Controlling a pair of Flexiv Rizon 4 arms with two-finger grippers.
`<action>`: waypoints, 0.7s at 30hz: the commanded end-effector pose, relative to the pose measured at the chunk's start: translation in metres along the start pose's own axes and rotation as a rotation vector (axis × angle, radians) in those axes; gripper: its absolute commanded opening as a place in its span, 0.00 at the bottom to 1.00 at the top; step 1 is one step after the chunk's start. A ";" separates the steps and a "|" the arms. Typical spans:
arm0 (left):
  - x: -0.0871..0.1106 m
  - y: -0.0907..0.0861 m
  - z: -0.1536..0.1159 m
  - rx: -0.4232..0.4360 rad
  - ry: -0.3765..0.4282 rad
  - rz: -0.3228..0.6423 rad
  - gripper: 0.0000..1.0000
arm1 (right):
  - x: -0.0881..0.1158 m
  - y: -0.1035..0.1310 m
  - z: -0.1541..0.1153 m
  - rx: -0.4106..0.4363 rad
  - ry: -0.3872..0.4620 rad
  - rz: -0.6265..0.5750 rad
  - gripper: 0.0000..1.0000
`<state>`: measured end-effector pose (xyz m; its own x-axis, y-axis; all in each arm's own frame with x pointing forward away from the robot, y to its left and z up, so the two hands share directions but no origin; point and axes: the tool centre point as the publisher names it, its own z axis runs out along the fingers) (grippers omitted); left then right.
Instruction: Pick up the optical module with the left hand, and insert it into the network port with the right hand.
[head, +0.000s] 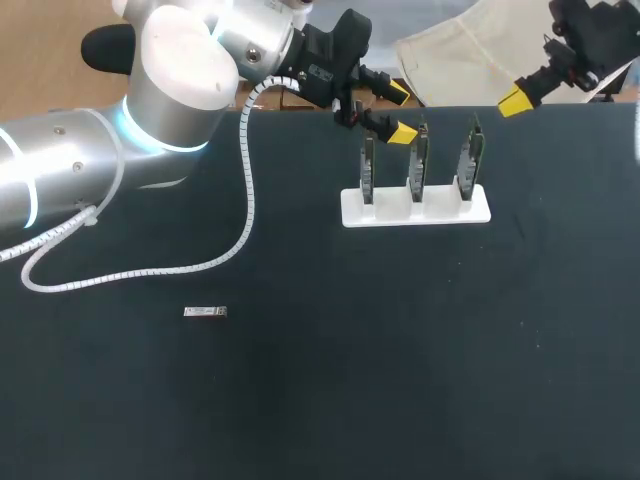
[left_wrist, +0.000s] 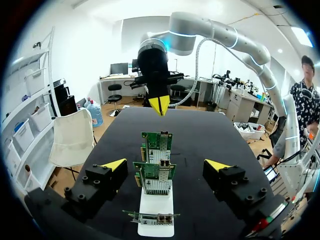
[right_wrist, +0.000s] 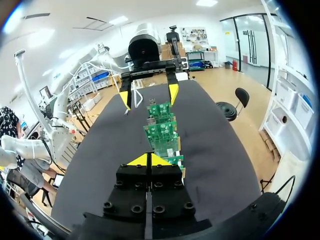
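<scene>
The optical module (head: 205, 312), a small silver bar, lies flat on the black table (head: 400, 380) at the front left, far from both grippers. A white stand (head: 415, 206) at the back holds three upright network cards (head: 419, 160) in a row. My left gripper (head: 400, 112) hangs open just above the stand's left end; in its wrist view the left gripper (left_wrist: 165, 165) looks along the row of cards (left_wrist: 156, 145). My right gripper (head: 513, 100) is shut and empty, off the stand's right end, and faces the cards (right_wrist: 161, 131) over its shut tips (right_wrist: 148, 160).
The left arm's white spiral cable (head: 245, 200) droops onto the table left of the stand. In the right wrist view the left gripper (right_wrist: 147, 95) shows beyond the far card; in the left wrist view the right gripper (left_wrist: 159, 104) hangs past the row.
</scene>
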<state>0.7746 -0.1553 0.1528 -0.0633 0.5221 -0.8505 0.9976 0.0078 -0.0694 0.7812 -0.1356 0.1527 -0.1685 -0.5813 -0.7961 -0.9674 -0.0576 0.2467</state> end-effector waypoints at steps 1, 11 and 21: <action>0.000 0.000 0.000 -0.001 0.000 0.001 1.00 | 0.001 0.002 0.001 0.007 0.002 -0.002 0.00; 0.000 0.000 0.000 -0.001 0.000 0.001 1.00 | 0.001 0.005 0.001 0.029 -0.003 -0.018 1.00; 0.000 0.000 0.000 -0.001 0.000 0.001 1.00 | 0.001 0.005 0.001 0.029 -0.003 -0.018 1.00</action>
<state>0.7746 -0.1553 0.1528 -0.0633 0.5222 -0.8505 0.9976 0.0078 -0.0694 0.7803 -0.1367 0.1528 -0.1537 -0.5775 -0.8018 -0.9733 -0.0514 0.2237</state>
